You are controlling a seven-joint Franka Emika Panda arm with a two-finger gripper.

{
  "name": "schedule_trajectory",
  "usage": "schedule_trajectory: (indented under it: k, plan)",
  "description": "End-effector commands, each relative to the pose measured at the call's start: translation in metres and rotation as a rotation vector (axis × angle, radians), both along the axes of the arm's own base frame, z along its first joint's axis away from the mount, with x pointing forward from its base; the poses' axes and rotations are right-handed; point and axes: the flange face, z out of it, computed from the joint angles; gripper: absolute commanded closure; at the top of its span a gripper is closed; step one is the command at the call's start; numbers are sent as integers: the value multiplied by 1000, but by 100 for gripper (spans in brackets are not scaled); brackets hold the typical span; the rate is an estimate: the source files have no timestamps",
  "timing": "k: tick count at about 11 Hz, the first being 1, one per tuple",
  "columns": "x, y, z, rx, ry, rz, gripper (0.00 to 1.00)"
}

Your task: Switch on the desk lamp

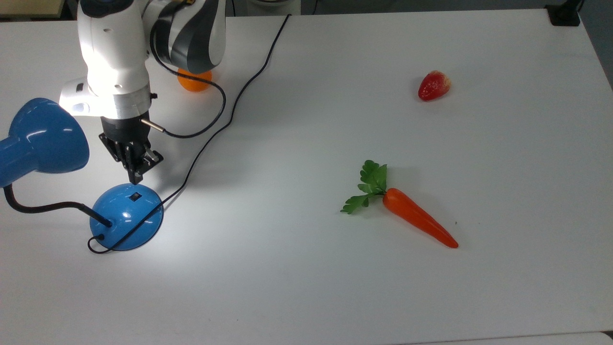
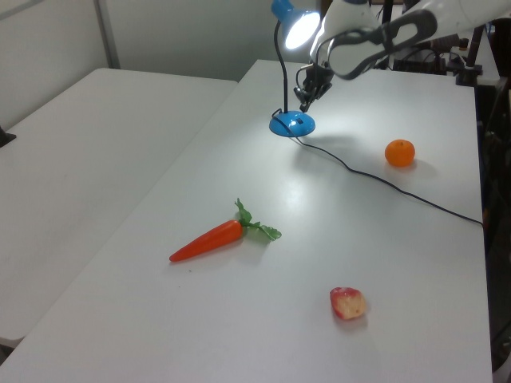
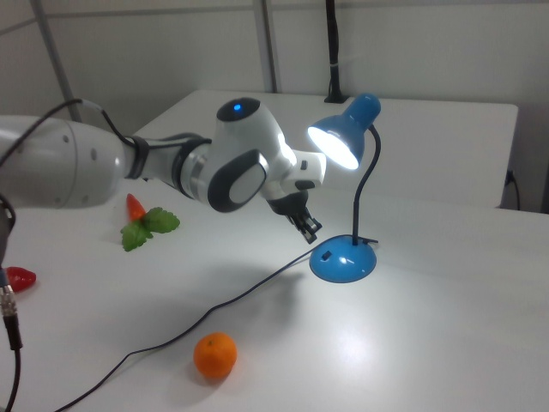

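Note:
The desk lamp has a glossy blue shade (image 1: 45, 136) at the top view's left, a black bendy neck (image 1: 38, 207) and a round blue base (image 1: 127, 218) with a small black switch (image 1: 136, 195). The lamp is lit: the shade's inside (image 3: 334, 146) glows in the right view and a bright pool of light falls on the table around the base (image 3: 343, 259). My gripper (image 1: 136, 176) hangs shut just above the base's far edge, clear of the switch, holding nothing. It hovers over the base (image 2: 292, 124) in the left view too.
The lamp's black cord (image 1: 230, 115) runs from the base across the white table (image 1: 306, 287) to its far edge. An orange (image 1: 194, 82) lies behind the arm. A toy carrot (image 1: 416, 218) and a strawberry (image 1: 434, 85) lie to the top view's right.

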Motion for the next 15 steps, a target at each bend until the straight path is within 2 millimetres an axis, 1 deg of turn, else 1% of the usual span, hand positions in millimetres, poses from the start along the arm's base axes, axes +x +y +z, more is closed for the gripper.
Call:
schedule_trajectory:
  k: [1,2,3,4,5,6,7,8,11,13,14,15]
  plan:
    - [-36,5,55,50,149,114,92]
    - [-49,9,68,68,215,167,85]
    - [-62,13,81,91,278,215,76]
    - [-77,19,97,113,333,248,60]
    - [-90,25,109,123,392,265,40]
    - [-102,26,121,126,427,297,22]
    - [-109,30,128,132,452,335,0]
    - [-113,44,139,133,455,361,0]
    - [-133,60,169,143,467,397,0]
    - [-146,57,186,148,461,416,0]
    - [-154,55,190,158,475,427,0]
    - [-157,54,191,162,483,441,0]
